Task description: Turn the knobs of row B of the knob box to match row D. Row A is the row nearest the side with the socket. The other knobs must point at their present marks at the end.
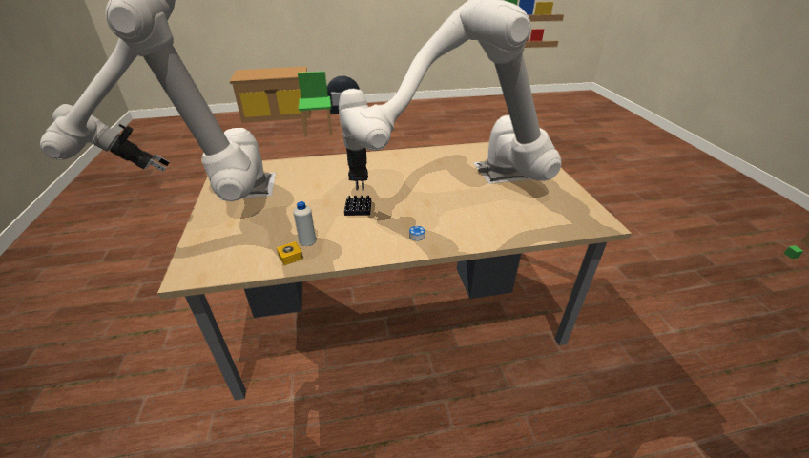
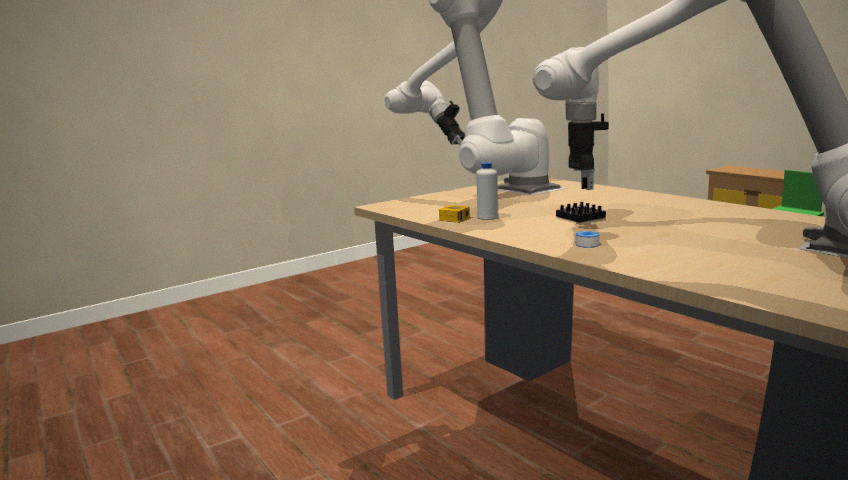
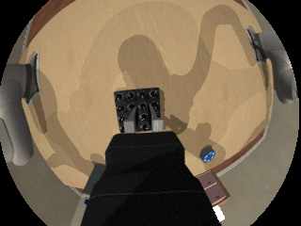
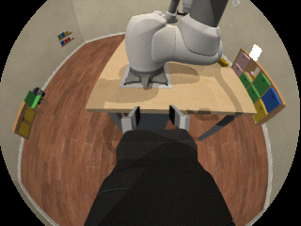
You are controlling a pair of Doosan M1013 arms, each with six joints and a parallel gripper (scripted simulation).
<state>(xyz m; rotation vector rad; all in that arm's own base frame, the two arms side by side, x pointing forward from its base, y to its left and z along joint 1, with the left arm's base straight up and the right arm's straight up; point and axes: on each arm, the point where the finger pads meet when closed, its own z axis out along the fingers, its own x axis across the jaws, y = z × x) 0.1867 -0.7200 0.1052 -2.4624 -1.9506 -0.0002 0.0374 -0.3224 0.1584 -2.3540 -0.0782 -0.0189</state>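
The black knob box [image 1: 358, 212] [image 2: 568, 216] [image 3: 136, 102] lies on the table with upright black knobs in a grid. Some knobs are hidden behind the fingers in the left wrist view. The knob marks are too small to read surely, and I cannot make out the socket side. My left gripper [image 1: 360, 185] [image 2: 587, 180] [image 3: 143, 113] points straight down above the box, fingers partly open and empty, clear of the knobs. My right gripper [image 1: 160, 163] [image 2: 457, 140] [image 4: 154, 111] is wide open and empty, held off the table's side, far from the box.
A white bottle [image 1: 304, 225] [image 2: 487, 195] with a blue cap stands beside a yellow box [image 1: 290, 255] [image 2: 453, 214]. A round blue and white object [image 1: 417, 233] [image 2: 587, 239] [image 3: 208, 154] lies nearer the table's front edge. Both arm bases stand on the table [image 1: 454, 198].
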